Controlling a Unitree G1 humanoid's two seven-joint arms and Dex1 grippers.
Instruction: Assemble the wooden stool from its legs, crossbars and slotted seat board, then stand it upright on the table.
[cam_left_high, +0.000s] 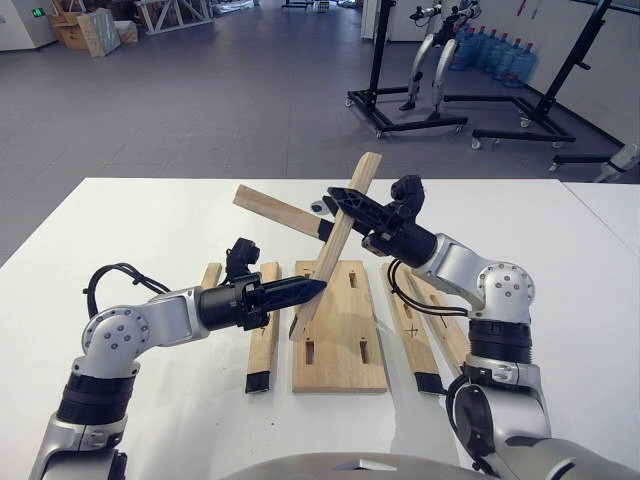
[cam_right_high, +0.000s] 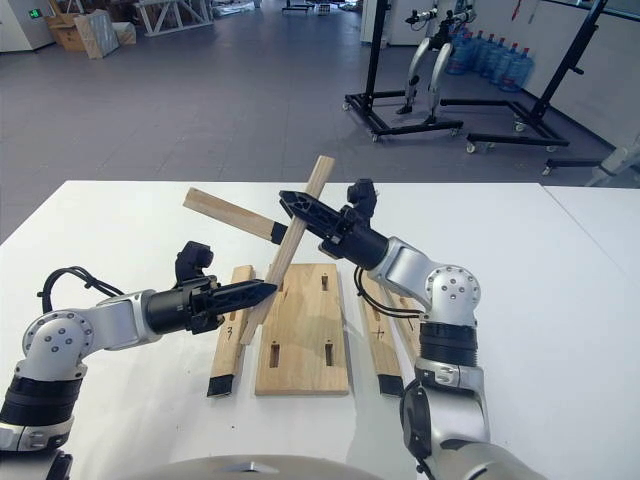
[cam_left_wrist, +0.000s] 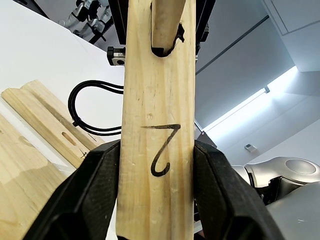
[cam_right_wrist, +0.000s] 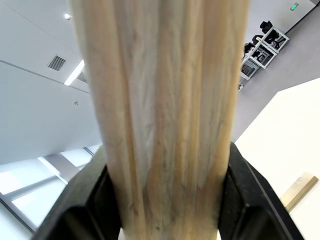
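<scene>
Seat board (cam_left_high: 340, 335) lies flat on white table (cam_left_high: 150, 230), nearest, slots up. Spare legs (cam_left_high: 264, 340) lie flat just beside it on L, more (cam_left_high: 418, 340) on R. Above the board's L edge, L gripper (cam_left_high: 312, 289) is clamped on leg marked 2 (cam_left_high: 345, 215), low on its length; the leg is tilted, top end leaning away and to the R. Farther back, R gripper (cam_left_high: 338, 205) is closed on crossbar (cam_left_high: 275, 210), whose end sits at the leg's slot; its other end points L and up, over the table.
</scene>
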